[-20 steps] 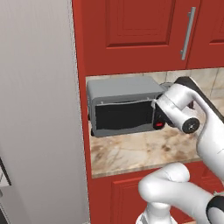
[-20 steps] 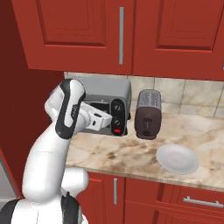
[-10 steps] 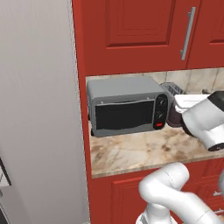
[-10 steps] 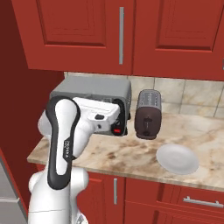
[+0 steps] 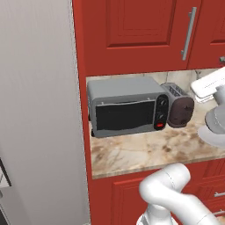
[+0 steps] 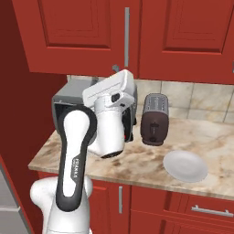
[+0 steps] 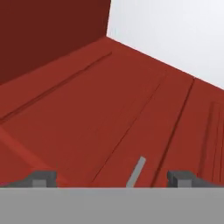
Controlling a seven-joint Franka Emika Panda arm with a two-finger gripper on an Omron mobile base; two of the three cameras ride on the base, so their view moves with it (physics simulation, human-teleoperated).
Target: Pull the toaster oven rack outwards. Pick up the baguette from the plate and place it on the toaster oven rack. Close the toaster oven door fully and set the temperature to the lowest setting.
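The grey toaster oven (image 5: 125, 110) stands on the counter under the red wall cabinets. Its dark glass toaster oven door (image 5: 125, 119) is shut, so the toaster oven rack is hidden behind it. Two black knobs (image 5: 162, 102) and a red button (image 5: 159, 126) sit on its right side. In the right base view my arm covers most of the oven (image 6: 64, 98). My gripper (image 7: 112, 178) is open and empty, raised above the counter right of the oven and aimed at the cabinet doors. The white plate (image 6: 185, 165) looks bare; the baguette is out of view.
A dark-brown slot toaster (image 6: 154, 119) stands just right of the oven, behind the plate. Red cabinet doors with a grey handle (image 7: 136, 171) are close in front of the hand. A grey wall panel (image 5: 39, 110) borders the counter on the left.
My arm has swung away from the oven's front, to the right and upward, uncovering the door and knobs in the left base view. The gripper has stayed open.
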